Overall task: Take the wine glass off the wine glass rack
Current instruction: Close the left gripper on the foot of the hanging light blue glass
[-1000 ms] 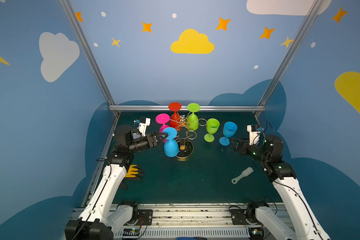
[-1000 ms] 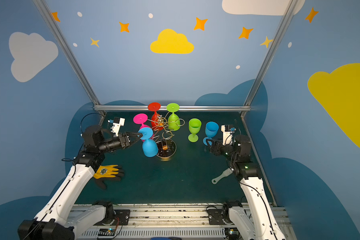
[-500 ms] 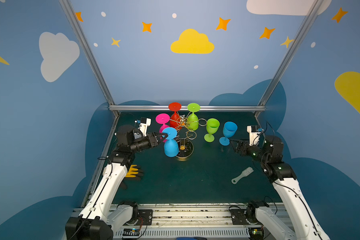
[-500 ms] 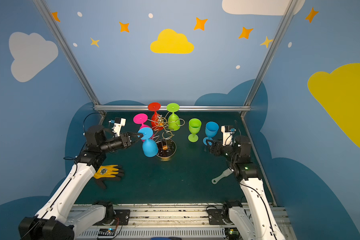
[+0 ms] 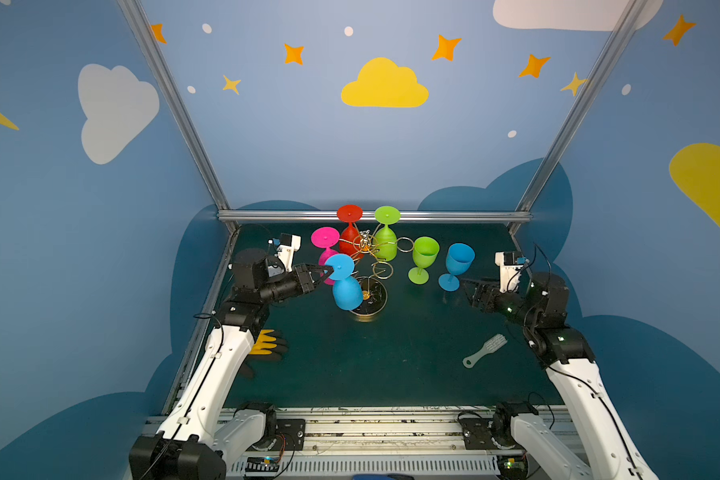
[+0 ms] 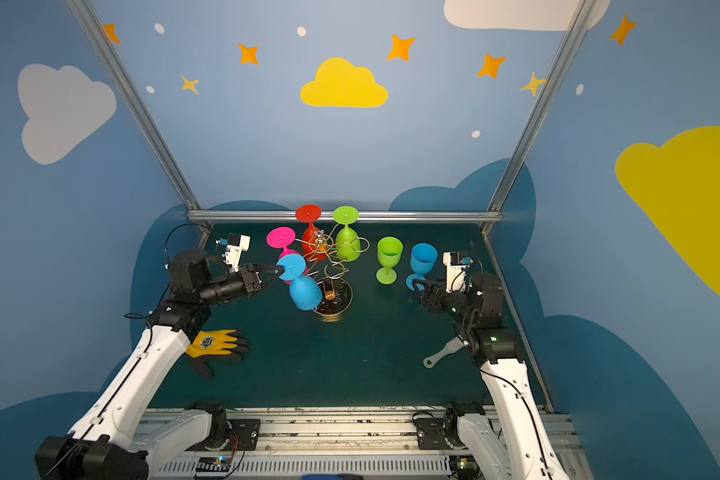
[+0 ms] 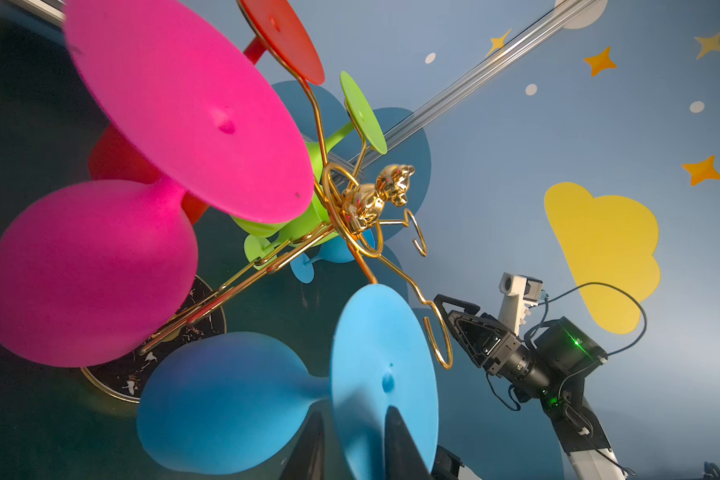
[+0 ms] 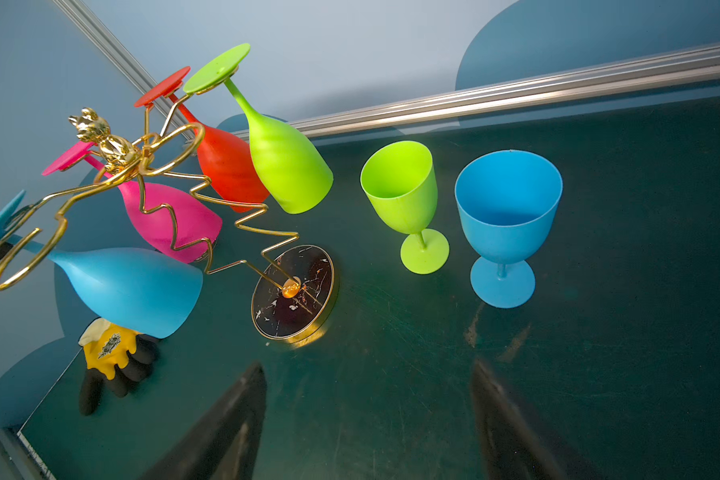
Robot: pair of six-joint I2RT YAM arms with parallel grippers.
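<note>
While the blue wine glass (image 5: 346, 291) hangs upside down from the wine glass rack (image 5: 377, 291), at about 8 o'clock of its post, the left hand (image 5: 327, 272) is seen in a top view reaching in from 9 o'clock to the glass's foot. In a top view, the right hand (image 6: 414, 293) is held high at 3 o'clock, well apart from the rack and just beside an upright blue glass (image 6: 422, 257).

In the left wrist view, the fingers (image 7: 400, 444) are set narrowly on either side of the foot's rim. Whether it is actually pinched cannot be told. A pink glass (image 7: 88, 270) hangs just beside the blue bowl.

In the right wrist view, the right hand (image 8: 366, 415) is spread wide, with nothing in it, above the counter (image 8: 599, 374).

Three risks are judged from here. The foot could be caught in its gold loop by a sideways pull and the whole rack tipped. The thin rim could be lost from the pinch. The swinging bowl could be knocked against the pink glass.
</note>
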